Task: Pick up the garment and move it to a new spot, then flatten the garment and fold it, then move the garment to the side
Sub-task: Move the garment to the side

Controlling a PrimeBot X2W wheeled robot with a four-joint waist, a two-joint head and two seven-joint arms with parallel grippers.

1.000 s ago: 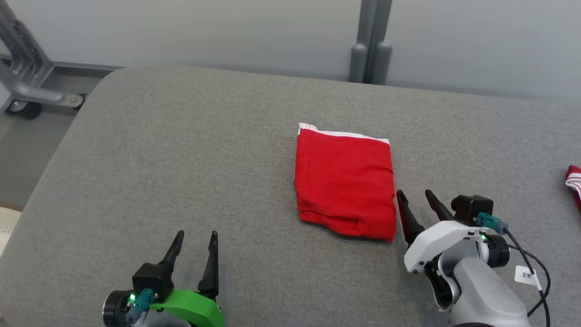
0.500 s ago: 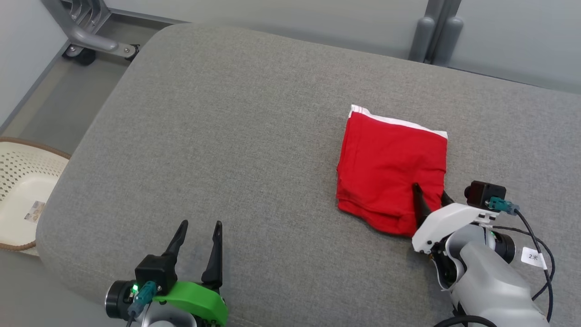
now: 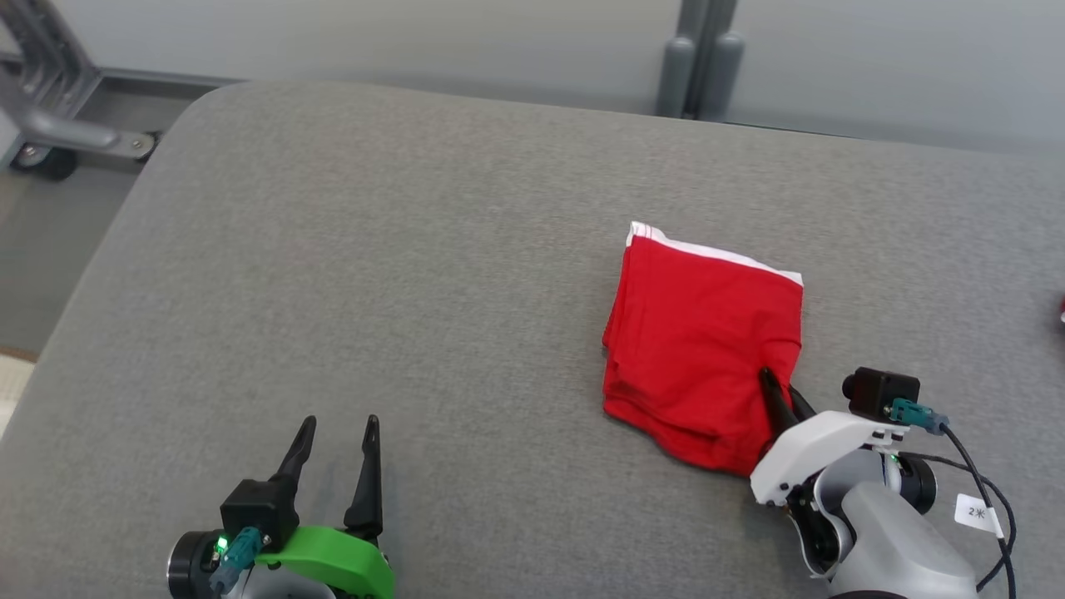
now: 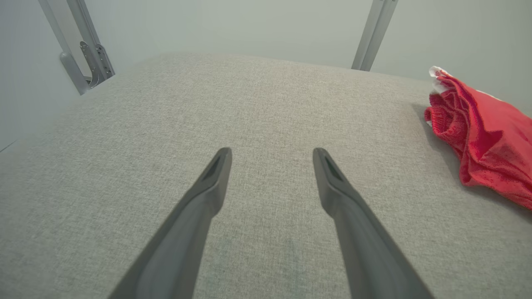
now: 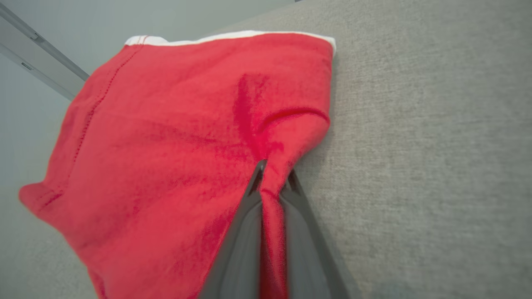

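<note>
The folded red garment [image 3: 699, 333], edged with a white band along its far side, is seen lying on the grey padded worktop [image 3: 416, 249], right of the middle and about midway between back and front; its near right corner is pinched between the dark fingers of the right tool [image 3: 778, 384], which is closed tight on a ridge of the red cloth; in the right wrist view the fabric is seen gathered into a fold running up from the fingertips. The left tool [image 3: 339, 423] is held at the lower left, well apart from the garment, with its fingers spread wide and nothing between them; bare grey fabric is seen under it in the left wrist view.
</note>
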